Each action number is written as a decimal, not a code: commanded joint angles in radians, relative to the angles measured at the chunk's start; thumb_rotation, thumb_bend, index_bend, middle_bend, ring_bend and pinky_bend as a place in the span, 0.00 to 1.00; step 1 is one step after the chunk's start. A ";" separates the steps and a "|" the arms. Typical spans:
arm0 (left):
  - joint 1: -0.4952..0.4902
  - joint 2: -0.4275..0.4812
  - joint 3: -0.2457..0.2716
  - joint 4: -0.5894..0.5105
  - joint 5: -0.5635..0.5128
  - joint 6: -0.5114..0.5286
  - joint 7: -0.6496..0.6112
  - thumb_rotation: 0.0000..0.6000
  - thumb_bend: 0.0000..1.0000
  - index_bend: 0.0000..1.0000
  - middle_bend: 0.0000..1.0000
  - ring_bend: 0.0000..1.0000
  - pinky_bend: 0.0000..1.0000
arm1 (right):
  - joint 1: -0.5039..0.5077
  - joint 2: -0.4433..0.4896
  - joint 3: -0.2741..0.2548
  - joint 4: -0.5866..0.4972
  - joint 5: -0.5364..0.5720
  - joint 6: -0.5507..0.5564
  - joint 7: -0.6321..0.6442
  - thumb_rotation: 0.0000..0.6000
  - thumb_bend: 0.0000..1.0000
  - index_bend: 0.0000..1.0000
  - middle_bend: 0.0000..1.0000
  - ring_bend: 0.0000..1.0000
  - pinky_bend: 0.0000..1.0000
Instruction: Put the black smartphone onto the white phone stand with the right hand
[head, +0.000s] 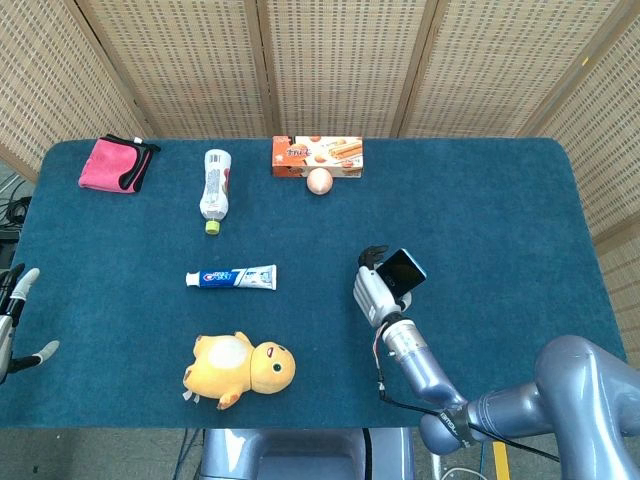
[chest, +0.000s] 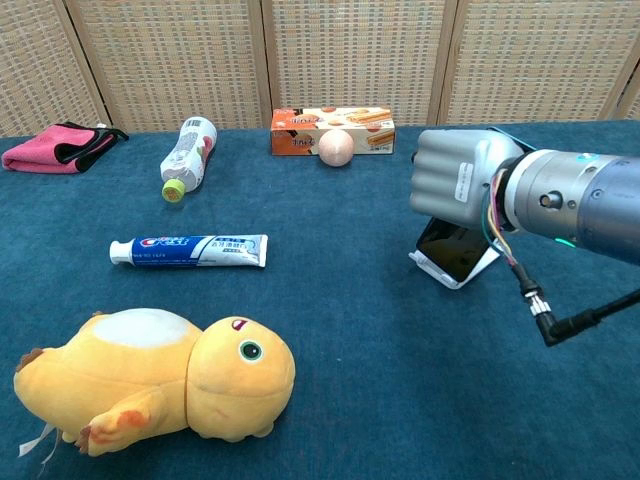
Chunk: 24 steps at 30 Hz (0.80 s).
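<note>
The right hand (chest: 462, 183) sits curled over the top of the black smartphone (chest: 455, 248), whose lower edge rests in the lip of the white phone stand (chest: 452, 270) and which leans back against it; whether the fingers grip the phone or only cover it I cannot tell, so the placing looks all but done, with only the letting go and drawing away left. The left hand (head: 14, 318) hangs at the near left edge with fingers apart, holding nothing. The counter (head: 500, 200) wears deep blue cloth, backed by woven wicker screens (head: 330, 60).
</note>
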 joint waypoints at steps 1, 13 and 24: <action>0.000 0.001 0.000 0.000 0.000 0.000 -0.001 1.00 0.00 0.00 0.00 0.00 0.00 | 0.003 -0.023 -0.010 0.011 0.000 0.024 -0.018 1.00 0.31 0.41 0.32 0.22 0.32; 0.001 0.002 0.000 0.001 0.000 0.001 -0.005 1.00 0.00 0.00 0.00 0.00 0.00 | 0.003 -0.050 -0.015 0.024 -0.001 0.059 -0.019 1.00 0.31 0.21 0.17 0.19 0.32; 0.000 0.002 0.001 0.001 0.002 0.000 -0.004 1.00 0.00 0.00 0.00 0.00 0.00 | -0.002 -0.051 -0.029 0.031 -0.008 0.058 -0.009 1.00 0.31 0.14 0.08 0.15 0.32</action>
